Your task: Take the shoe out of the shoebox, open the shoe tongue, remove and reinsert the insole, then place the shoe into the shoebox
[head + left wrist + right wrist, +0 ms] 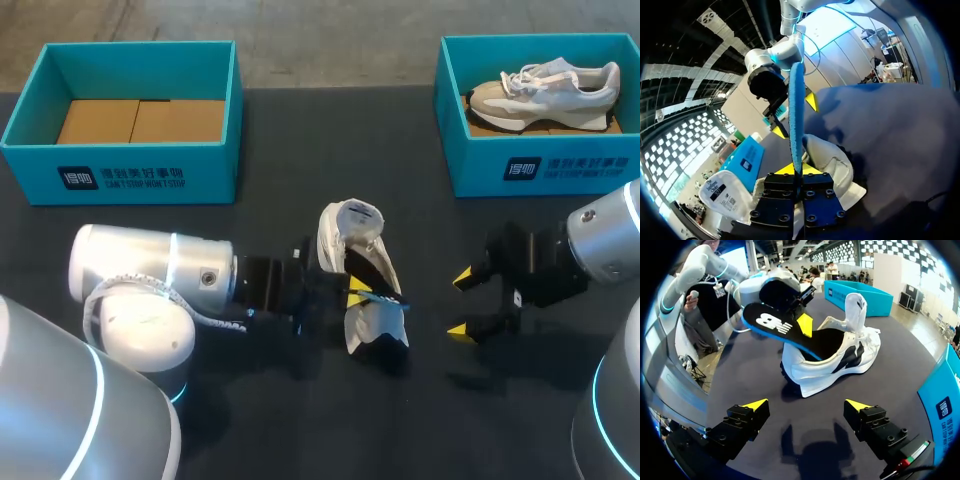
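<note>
Right wrist view: insole (785, 332) half in shoe (840, 362), clamped by L gripper (797, 169); R gripper (807, 405) released nearby.

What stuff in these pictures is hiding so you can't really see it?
- Front end of the insole: right wrist view, tucked inside the white shoe.
- Flat faces of the insole: left wrist view, seen edge-on only.
- Inside of the shoe: head view, covered by its tongue and the insole.
</note>
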You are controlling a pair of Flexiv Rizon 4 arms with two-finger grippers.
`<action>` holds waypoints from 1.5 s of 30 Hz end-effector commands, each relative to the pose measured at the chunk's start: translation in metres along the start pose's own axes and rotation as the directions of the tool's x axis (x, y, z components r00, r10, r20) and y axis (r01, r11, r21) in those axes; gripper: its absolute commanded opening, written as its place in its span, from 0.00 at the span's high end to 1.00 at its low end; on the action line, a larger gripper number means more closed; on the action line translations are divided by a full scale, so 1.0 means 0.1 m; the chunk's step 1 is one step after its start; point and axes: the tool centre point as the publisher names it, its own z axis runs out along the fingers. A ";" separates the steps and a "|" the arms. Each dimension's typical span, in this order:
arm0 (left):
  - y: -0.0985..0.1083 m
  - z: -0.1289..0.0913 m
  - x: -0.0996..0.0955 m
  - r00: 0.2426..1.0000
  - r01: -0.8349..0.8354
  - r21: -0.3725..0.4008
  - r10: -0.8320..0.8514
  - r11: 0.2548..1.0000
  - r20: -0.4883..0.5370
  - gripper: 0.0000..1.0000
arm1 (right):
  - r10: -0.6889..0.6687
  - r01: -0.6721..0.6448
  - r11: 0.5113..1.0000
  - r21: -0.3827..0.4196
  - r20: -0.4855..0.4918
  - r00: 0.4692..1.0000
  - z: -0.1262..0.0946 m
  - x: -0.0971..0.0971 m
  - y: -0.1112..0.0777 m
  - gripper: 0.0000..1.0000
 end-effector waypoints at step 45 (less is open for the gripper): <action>-0.06 -0.01 -0.14 0.996 -0.088 -0.012 0.088 0.996 0.008 0.93 | -0.001 0.001 1.000 0.000 0.002 1.000 0.01 0.01 0.00 0.00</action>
